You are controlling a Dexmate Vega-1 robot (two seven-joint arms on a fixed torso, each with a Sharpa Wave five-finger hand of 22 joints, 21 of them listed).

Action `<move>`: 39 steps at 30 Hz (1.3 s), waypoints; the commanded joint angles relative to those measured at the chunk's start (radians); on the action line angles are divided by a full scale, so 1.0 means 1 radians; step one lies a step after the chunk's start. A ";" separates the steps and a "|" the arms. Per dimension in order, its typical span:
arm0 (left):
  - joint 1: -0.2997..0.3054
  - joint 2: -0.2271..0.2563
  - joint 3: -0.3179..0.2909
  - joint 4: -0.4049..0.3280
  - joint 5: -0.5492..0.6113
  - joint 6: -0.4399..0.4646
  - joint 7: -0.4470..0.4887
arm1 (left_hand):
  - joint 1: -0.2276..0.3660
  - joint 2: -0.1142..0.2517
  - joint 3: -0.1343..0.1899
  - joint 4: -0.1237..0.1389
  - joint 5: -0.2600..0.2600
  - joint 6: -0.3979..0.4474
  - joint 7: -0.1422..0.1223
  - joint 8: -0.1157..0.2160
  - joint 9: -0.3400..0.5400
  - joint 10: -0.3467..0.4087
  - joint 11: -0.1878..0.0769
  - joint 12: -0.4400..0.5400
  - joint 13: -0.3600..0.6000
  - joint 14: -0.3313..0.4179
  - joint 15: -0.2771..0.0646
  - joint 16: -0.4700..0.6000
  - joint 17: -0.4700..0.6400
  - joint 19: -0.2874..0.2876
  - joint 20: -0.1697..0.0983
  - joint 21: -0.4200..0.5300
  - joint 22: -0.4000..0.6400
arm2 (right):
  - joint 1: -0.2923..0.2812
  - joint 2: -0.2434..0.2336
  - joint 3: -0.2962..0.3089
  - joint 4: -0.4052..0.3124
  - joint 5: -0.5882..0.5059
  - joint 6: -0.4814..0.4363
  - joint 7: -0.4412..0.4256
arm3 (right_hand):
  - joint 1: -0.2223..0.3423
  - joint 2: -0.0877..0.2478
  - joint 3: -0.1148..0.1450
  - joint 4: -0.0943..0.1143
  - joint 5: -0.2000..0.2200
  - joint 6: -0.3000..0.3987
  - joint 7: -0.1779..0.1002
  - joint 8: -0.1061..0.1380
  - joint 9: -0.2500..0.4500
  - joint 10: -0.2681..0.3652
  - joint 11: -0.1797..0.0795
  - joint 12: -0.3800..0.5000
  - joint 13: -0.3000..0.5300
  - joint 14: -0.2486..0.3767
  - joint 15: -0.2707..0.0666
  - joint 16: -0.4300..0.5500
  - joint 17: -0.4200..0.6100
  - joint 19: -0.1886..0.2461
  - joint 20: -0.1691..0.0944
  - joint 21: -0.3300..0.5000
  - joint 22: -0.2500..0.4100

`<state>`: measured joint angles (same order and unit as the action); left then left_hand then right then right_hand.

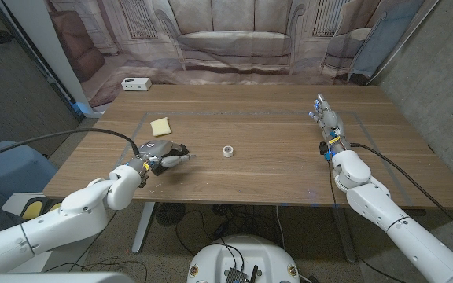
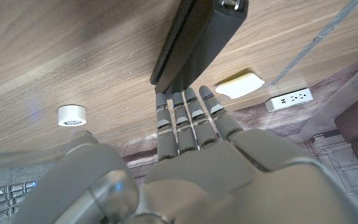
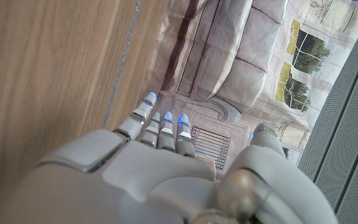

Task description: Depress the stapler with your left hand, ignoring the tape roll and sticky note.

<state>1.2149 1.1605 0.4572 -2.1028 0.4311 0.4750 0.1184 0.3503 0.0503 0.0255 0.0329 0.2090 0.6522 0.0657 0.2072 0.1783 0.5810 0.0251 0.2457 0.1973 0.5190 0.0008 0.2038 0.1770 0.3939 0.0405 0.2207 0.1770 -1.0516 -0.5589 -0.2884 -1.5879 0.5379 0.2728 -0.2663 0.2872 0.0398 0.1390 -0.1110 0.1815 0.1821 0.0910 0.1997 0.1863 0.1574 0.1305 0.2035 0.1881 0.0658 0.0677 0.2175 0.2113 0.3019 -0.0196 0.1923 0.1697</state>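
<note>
left hand (image 1: 167, 158) hovers over the stapler (image 1: 152, 148), fingers (image 2: 185, 111) straight and together, holding nothing; from the wrist view the fingertips sit at the stapler's far end, contact unclear. stapler lies near my table (image 1: 274, 181) edge, with the sticky note (image 1: 160, 126) just beyond it and the tape roll (image 1: 228, 151) well apart to its right. judgement: rigid, dark, smooth top arm, sprung, fairly light, so it may skid or tip; press flat on the front of the arm, straight down. right hand (image 1: 330, 126), far right of the stapler, extended, grasping nothing.
</note>
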 commanded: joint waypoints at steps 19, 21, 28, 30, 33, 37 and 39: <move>-0.058 0.013 0.060 0.000 0.007 0.045 -0.089 | -0.001 0.011 0.000 0.000 -0.003 0.015 0.002 0.001 0.004 0.014 -0.001 -0.001 0.003 0.014 0.001 0.001 0.003 0.013 -0.003 0.000 0.004 | 0.000 0.001 -0.001 0.004 0.001 -0.001 -0.001 | 0.003 0.013 0.002 -0.006 0.003 0.007 0.002 -0.004 0.002 0.004 0.003 -0.002 0.006 0.002 0.007 -0.006 0.003 0.000 0.003 0.001 0.002; -0.056 0.014 0.058 0.000 0.004 0.043 -0.084 | -0.001 0.011 0.000 0.000 -0.003 0.017 0.000 0.001 0.004 0.014 -0.003 -0.001 0.004 0.014 0.002 0.000 0.003 0.013 -0.003 0.000 0.004 | 0.000 0.002 -0.001 0.005 0.000 0.001 -0.001 | 0.003 0.013 0.001 -0.006 0.003 0.008 0.002 -0.004 0.002 0.004 0.002 -0.002 0.006 0.002 0.007 -0.006 0.003 0.000 0.003 0.001 0.002; -0.047 0.020 0.051 -0.009 0.001 0.046 -0.068 | -0.001 0.013 0.000 0.000 -0.004 0.018 0.001 0.000 0.004 0.014 -0.002 -0.003 0.004 0.014 0.001 -0.001 0.003 0.014 -0.004 -0.001 0.004 | -0.002 -0.001 0.000 0.001 -0.001 0.001 0.000 | 0.003 0.013 0.001 -0.006 0.003 0.008 0.002 -0.004 0.002 0.004 0.001 -0.003 0.006 0.001 0.007 -0.007 0.003 0.000 0.003 0.001 0.002; -0.043 0.023 0.047 -0.012 -0.001 0.046 -0.060 | -0.001 0.013 0.000 0.000 -0.004 0.018 0.001 0.000 0.004 0.014 -0.002 -0.003 0.004 0.014 0.001 -0.001 0.003 0.014 -0.004 -0.001 0.004 | -0.003 0.000 0.001 0.000 0.000 0.001 -0.001 | 0.003 0.013 0.001 -0.007 0.003 0.007 0.002 -0.004 0.002 0.004 0.001 -0.003 0.006 0.002 0.007 -0.006 0.003 0.000 0.003 0.001 0.002; -0.034 0.028 0.038 -0.017 -0.006 0.046 -0.048 | -0.001 0.013 0.000 0.000 -0.004 0.019 0.001 -0.001 0.005 0.013 -0.004 -0.004 0.004 0.014 0.001 -0.002 0.003 0.014 -0.004 -0.002 0.004 | -0.004 0.002 0.002 -0.001 0.001 0.002 -0.004 | 0.003 0.014 0.001 -0.007 0.003 0.008 0.002 -0.004 0.002 0.003 0.001 -0.003 0.006 0.002 0.007 -0.006 0.003 0.000 0.002 0.001 0.002; -0.024 0.034 0.028 -0.021 -0.007 0.041 -0.025 | 0.000 0.014 0.000 0.000 -0.004 0.017 0.000 -0.002 0.005 0.012 -0.005 -0.005 0.004 0.014 0.003 -0.002 0.003 0.014 -0.004 -0.002 0.004 | -0.005 0.003 0.002 -0.001 0.000 0.006 -0.004 | 0.003 0.014 0.001 -0.007 0.003 0.008 0.002 -0.004 0.002 0.003 -0.002 -0.003 0.006 0.002 0.007 -0.006 0.003 0.000 0.002 0.001 0.002; -0.019 0.035 0.025 -0.022 -0.006 0.039 -0.013 | 0.000 0.014 0.000 -0.001 -0.004 0.016 0.001 -0.003 0.005 0.013 -0.005 -0.006 0.004 0.015 0.003 -0.002 0.003 0.014 -0.004 -0.003 0.004 | -0.005 0.002 0.002 -0.002 -0.004 0.008 -0.006 | 0.003 0.014 0.001 -0.007 0.003 0.007 0.002 -0.004 0.002 0.003 -0.001 -0.003 0.006 0.002 0.007 -0.006 0.003 0.000 0.003 0.001 0.002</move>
<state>1.1734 1.1834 0.5055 -2.1123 0.4327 0.5195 0.0465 0.3436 0.0569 0.0253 0.0331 0.2090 0.6697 0.0655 0.2088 0.1817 0.5348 0.0164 0.2349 0.1295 0.5214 0.0029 0.1995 0.1744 0.3988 0.0356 0.2208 0.1794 -1.0536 -0.5587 -0.2880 -1.5857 0.5386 0.2736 -0.2682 0.2925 0.0452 0.1391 -0.1109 0.1815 0.1821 0.0910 0.1957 0.1863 0.1573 0.1304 0.2035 0.1881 0.0658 0.0677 0.2175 0.2113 0.3019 -0.0196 0.1923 0.1697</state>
